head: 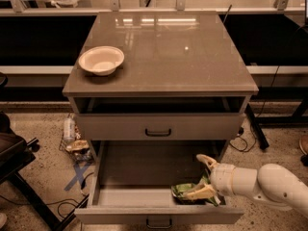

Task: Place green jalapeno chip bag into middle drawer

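Note:
The green jalapeno chip bag [185, 192] lies in the front right corner of the pulled-out middle drawer [139, 170], against its front wall. My gripper [202, 176] reaches into the drawer from the right on a white arm. Its fingers are spread apart: one fingertip [206, 160] is raised above the tray, and the other [198, 193] rests across the bag's middle. The bag is not pinched between them.
The drawer above [159, 128] is shut, with a dark handle. A cream-white bowl [101, 60] sits on the cabinet top at the left. Litter and a blue tape cross [77, 174] lie on the floor to the left, cables to the right.

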